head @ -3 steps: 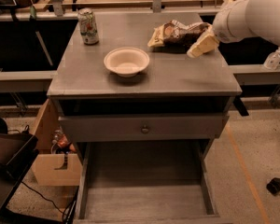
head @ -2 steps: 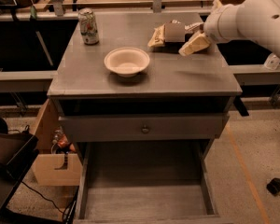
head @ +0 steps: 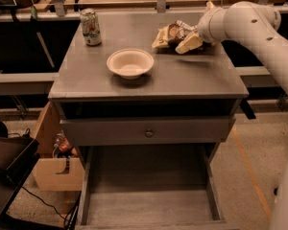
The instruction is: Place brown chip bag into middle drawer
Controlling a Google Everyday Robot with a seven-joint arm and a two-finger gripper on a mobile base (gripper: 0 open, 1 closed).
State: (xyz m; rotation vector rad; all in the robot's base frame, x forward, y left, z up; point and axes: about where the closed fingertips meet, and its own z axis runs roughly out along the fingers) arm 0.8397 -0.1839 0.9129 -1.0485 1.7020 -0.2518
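The brown chip bag (head: pixel 169 34) lies crinkled on the back right of the grey cabinet top (head: pixel 86 80). My gripper (head: pixel 189 42) reaches in from the right on the white arm (head: pixel 249 23) and hovers over the bag's right end, covering part of it. The middle drawer (head: pixel 149 200) is pulled out wide at the bottom of the view, below the cabinet; its worn floor shows nothing in it.
A white bowl (head: pixel 130 63) stands mid-top and a green-white soda can (head: pixel 90 27) at the back left. A closed drawer front with a round knob (head: pixel 149 133) sits above the open drawer. A cardboard box (head: pixel 57 171) and a dark bag (head: pixel 7 152) stand left of the cabinet.
My gripper and arm have moved left along the cabinet top, over the right end of the chip bag. The bag's left end has stayed where it was.
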